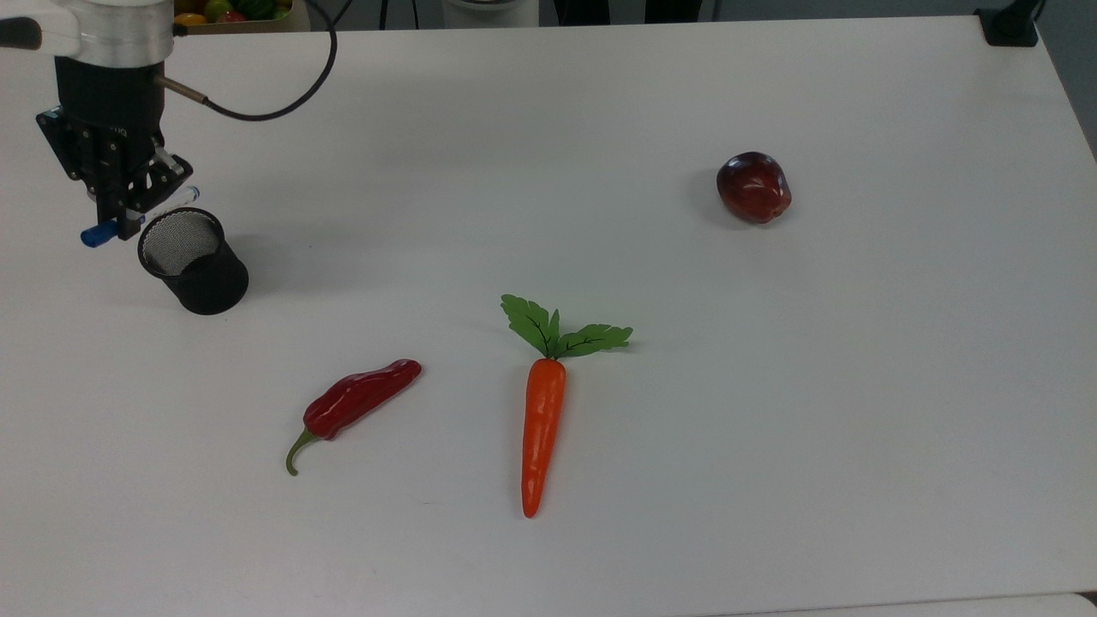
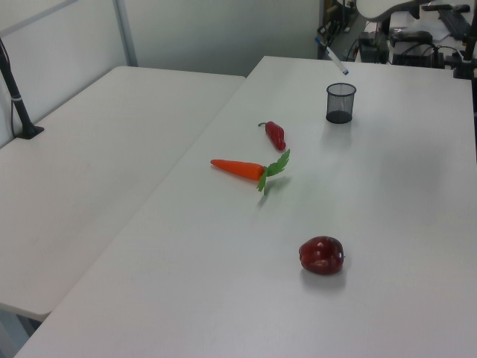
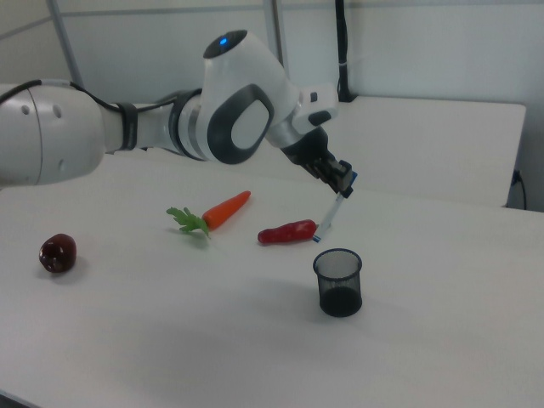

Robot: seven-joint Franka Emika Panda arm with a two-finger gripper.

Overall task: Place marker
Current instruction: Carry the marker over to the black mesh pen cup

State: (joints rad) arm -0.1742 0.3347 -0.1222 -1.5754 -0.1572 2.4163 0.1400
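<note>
The gripper (image 1: 116,218) hangs above the table (image 1: 771,386), its fingers clamped on the marker (image 3: 331,212); in the right view the marker slants down from the fingers, lower tip pointing toward the mesh cup (image 3: 338,281) and stopping short of its rim; in the top view the blue cap (image 1: 97,235) juts out on the top view's left of the gripper, the cup (image 1: 194,260) just beside it on the top view's right; the red pepper (image 1: 356,401), carrot (image 1: 542,420) and apple (image 1: 753,188) lie well apart from the gripper, further toward the top view's right.
</note>
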